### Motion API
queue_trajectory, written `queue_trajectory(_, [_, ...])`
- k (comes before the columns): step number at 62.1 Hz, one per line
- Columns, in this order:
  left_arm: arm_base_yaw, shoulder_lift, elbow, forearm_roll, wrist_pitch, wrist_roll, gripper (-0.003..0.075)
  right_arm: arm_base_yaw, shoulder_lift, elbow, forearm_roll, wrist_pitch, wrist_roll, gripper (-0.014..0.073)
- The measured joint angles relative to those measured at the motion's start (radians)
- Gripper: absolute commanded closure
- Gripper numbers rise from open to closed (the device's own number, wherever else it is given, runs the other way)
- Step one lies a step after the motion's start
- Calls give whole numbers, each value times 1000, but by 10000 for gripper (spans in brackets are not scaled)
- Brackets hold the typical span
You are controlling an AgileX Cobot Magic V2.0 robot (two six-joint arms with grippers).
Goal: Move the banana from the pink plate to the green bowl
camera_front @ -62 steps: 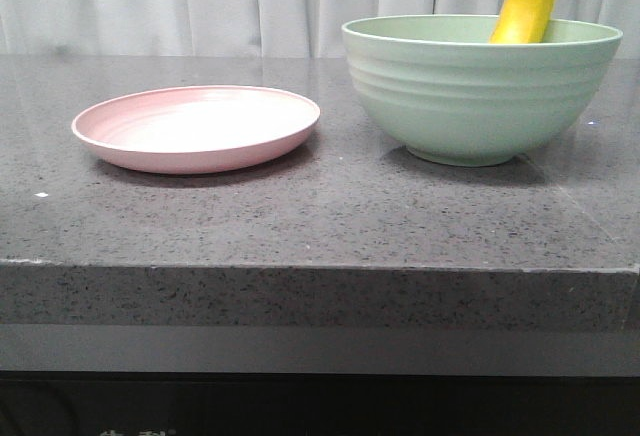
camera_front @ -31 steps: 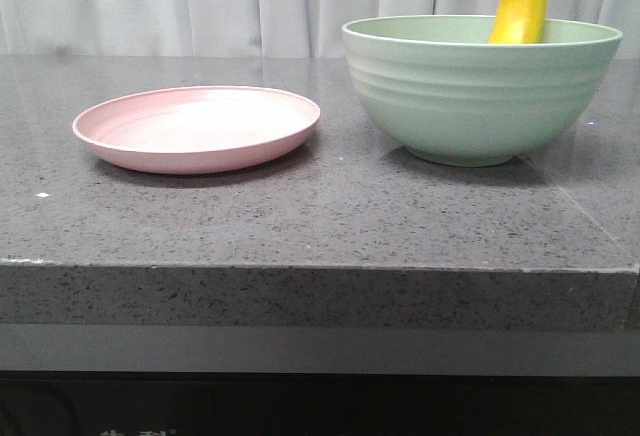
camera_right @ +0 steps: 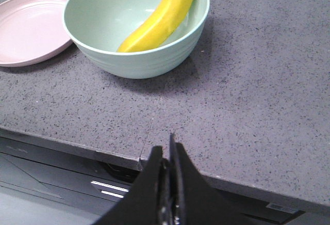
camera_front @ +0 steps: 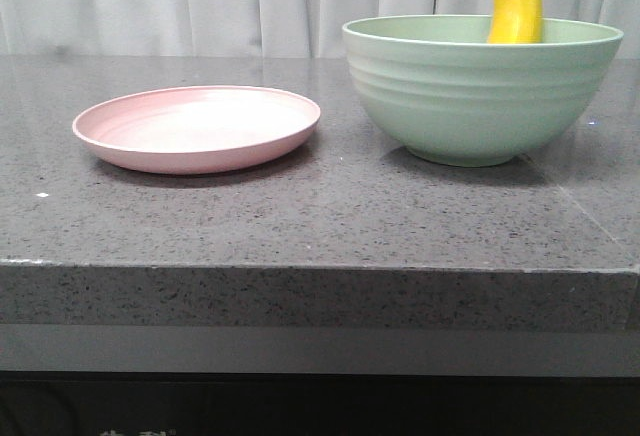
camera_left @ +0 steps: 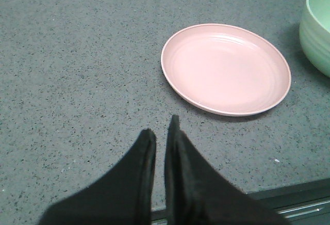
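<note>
The yellow banana [camera_front: 515, 6] stands inside the pale green bowl [camera_front: 480, 96], leaning on its far rim with its upper end sticking out. In the right wrist view the banana [camera_right: 160, 18] lies along the inner wall of the bowl [camera_right: 149, 62]. The pink plate [camera_front: 195, 126] is empty, left of the bowl; it also shows in the left wrist view [camera_left: 227, 70]. My left gripper [camera_left: 162, 129] is shut and empty, above the counter short of the plate. My right gripper [camera_right: 166, 145] is shut and empty, over the counter's front edge, well back from the bowl. Neither gripper shows in the front view.
The plate and bowl stand on a dark speckled stone counter [camera_front: 330, 216] with a thick front edge [camera_front: 320, 296]. A white curtain [camera_front: 200, 1] hangs behind. The bowl's edge shows in the left wrist view [camera_left: 317, 29], and part of the plate in the right wrist view [camera_right: 28, 26].
The banana's upper end has swung a little to the left in the bowl. The plate and bowl have not moved.
</note>
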Motion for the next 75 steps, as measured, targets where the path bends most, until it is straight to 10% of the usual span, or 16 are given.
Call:
queue_trajectory(41, [5,-32,31,-2,-21,0,738,0,0,0,4,0,2,662])
queue_trajectory(75, [264,-491,640,-96,-552,0,738,0,0,0,6,-2,2,662])
